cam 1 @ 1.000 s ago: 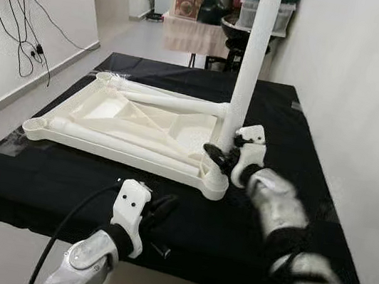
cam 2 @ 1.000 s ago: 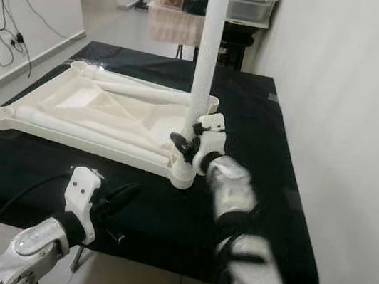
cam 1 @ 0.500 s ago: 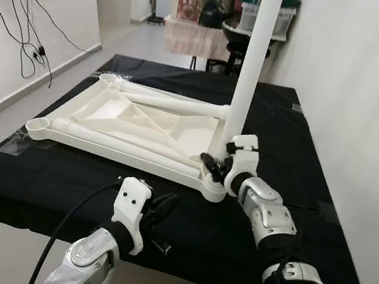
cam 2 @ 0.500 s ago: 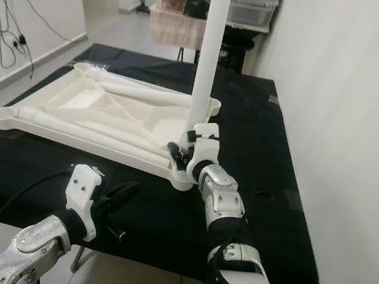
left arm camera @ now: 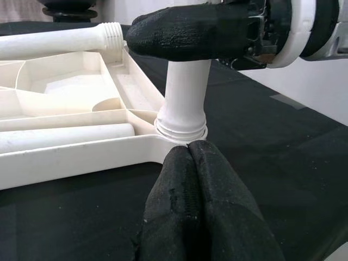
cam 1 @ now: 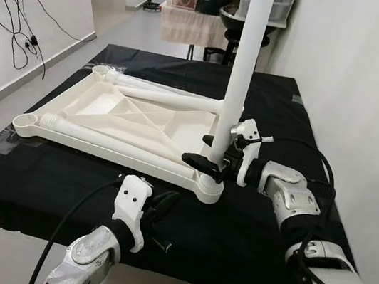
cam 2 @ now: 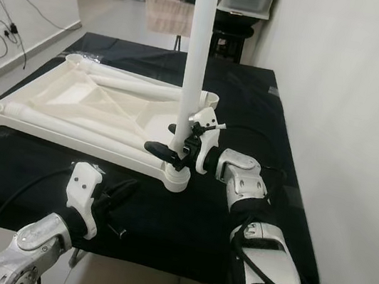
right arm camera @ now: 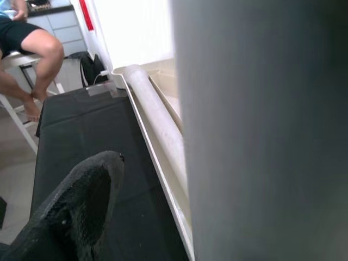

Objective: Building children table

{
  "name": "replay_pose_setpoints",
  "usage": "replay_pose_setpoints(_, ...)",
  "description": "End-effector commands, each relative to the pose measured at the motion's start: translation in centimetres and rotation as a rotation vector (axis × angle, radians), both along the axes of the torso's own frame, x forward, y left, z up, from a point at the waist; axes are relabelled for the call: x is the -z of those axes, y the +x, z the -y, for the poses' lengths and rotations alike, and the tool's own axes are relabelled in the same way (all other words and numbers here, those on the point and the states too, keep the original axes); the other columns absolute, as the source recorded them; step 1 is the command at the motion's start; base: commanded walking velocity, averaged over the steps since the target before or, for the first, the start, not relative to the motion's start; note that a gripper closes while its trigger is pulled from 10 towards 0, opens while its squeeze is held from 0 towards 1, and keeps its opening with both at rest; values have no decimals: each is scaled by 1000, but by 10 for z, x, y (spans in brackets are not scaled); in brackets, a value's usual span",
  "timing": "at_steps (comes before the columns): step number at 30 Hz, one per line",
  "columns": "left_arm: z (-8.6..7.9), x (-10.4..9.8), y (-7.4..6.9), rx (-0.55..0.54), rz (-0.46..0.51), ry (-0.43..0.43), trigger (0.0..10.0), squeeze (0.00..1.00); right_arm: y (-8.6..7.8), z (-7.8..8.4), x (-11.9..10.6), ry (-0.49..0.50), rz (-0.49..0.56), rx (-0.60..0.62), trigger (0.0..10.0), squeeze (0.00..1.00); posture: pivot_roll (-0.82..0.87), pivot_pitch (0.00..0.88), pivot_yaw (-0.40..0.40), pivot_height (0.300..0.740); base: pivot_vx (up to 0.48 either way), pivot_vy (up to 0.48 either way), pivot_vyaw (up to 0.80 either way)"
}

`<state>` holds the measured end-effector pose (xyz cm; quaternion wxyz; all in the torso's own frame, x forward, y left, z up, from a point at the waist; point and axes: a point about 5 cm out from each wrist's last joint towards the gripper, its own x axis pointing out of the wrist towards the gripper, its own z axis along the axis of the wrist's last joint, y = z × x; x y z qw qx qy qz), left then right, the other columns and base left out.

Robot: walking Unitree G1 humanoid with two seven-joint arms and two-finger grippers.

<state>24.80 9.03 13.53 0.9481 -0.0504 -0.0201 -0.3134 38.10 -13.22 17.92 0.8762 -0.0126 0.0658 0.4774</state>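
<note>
- One white tabletop (cam 1: pixel 117 120) lies upside down on the black-covered table (cam 1: pixel 261 233), ribbed underside up, taking up the 9-to-12 o'clock part of the surface.
- One white leg (cam 1: pixel 243 64) stands upright in the tabletop's corner socket (cam 1: pixel 209 186), toward 3 o'clock of the panel; its top runs out of the head views.
- Two more legs lie flat on the panel: a near lying leg (cam 1: pixel 114 142) along its 6 o'clock edge and a far lying leg (cam 1: pixel 164 97) along its 12 o'clock edge.
- The right gripper (cam 1: pixel 210 154) reaches in from 3 o'clock, its black fingers (cam 1: pixel 200 162) spread to either side of the standing leg just above the socket; whether they press it, I cannot tell.
- The left gripper (cam 1: pixel 162 203) hovers at 6 o'clock of the socket, fingers pressed together on nothing, tips pointing at the leg's base.
- A seated person's legs (right arm camera: pixel 27 51) show beyond the table in the right wrist view.
</note>
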Motion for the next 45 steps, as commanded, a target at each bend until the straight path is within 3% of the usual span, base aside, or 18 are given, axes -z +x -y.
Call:
replay_pose_setpoints(1, 0, 3, -1, -10, -11, 7, 10000, 0, -3, -7, 12, -11, -52, -37, 4039, 0, 6, 4, -50, 740, 0, 0, 0)
replay_pose_setpoints(3, 0, 3, -1, -11, -10, 8, 10000, 0, -4, -6, 13, -10, -59, -38, 4039, 0, 6, 5, -50, 740, 0, 0, 0)
replay_pose_setpoints(4, 0, 3, -2, -12, -10, 8, 10000, 0, -4, -4, 13, -8, -56, -39, 0, 0, 6, 5, -50, 740, 0, 0, 0)
replay_pose_setpoints(14, 0, 2, -2, -8, -13, 6, 10000, 0, -5, 13, 14, 25, -23, 1, 0, 0, -6, 15, -41, 740, 0, 0, 0)
replay_pose_setpoints(17, -1, 2, -3, -8, -15, 3, 10000, 0, -5, 23, 25, 30, -25, 209, 0, 0, -14, 16, -43, 740, 0, 0, 0)
replay_pose_setpoints(18, -1, 2, -3, -8, -15, 3, 10000, 0, -5, 23, 25, 30, -25, 209, 0, 0, -14, 16, -43, 740, 0, 0, 0)
replay_pose_setpoints(19, -2, 2, -3, -8, -16, 2, 10000, 0, -7, 26, 44, -29, -10, 610, 0, 0, -19, 17, -39, 740, 0, 0, 0)
replay_pose_setpoints(20, -2, 2, -3, -8, -16, 2, 10000, 0, -7, 26, 44, -29, -10, 610, 0, 0, -19, 17, -39, 740, 0, 0, 0)
replay_pose_setpoints(22, -2, 2, -3, -5, -18, 3, 10000, 0, -23, 11, 49, 0, 40, 766, 0, 0, -17, 23, -25, 740, 0, 0, 0)
replay_pose_setpoints(33, -1, 5, 1, 6, -26, 4, 10000, 0, -18, 7, 50, -58, 61, 704, 0, 0, -32, 0, -21, 740, 0, 0, 0)
replay_pose_setpoints(34, -1, 5, 1, 4, -26, 4, 10000, 0, -18, 5, 50, -58, 54, 691, 3686, 0, -27, 0, -24, 740, 0, 0, 0)
replay_pose_setpoints(35, -1, 6, 1, 4, -26, 4, 10000, 0, -18, 1, 48, -23, 50, 637, 10000, 631, -25, 0, -26, 740, 0, 0, 0)
replay_pose_setpoints(39, -1, 6, 0, 3, -26, 4, 10000, 0, -21, -3, 45, -2, 44, 595, 10000, 631, -25, 0, -26, 740, 0, 0, 0)
replay_pose_setpoints(40, -1, 6, 0, 4, -26, 5, 10000, 0, -22, -9, 37, 40, 48, 493, 10000, 1000, -23, 0, -25, 740, 0, 0, 0)
replay_pose_setpoints(42, -1, 6, 0, 5, -26, 4, 10000, 0, -22, -10, 27, 66, 59, 397, 10000, 1000, -24, 0, -24, 740, 0, 0, 0)
replay_pose_setpoints(43, -1, 6, 0, 5, -27, 3, 10000, 0, -21, -8, 19, 60, 80, 273, 10000, 894, -24, 0, -26, 740, 0, 0, 0)
replay_pose_setpoints(44, -1, 6, 0, 5, -27, 3, 10000, 0, -21, -8, 19, 60, 80, 273, 10000, 894, -24, 0, -26, 740, 0, 0, 0)
replay_pose_setpoints(45, -1, 6, 0, 5, -27, 2, 10000, 0, -20, -7, 15, 51, 94, 192, 10000, 365, -24, 0, -26, 740, 0, 0, 0)
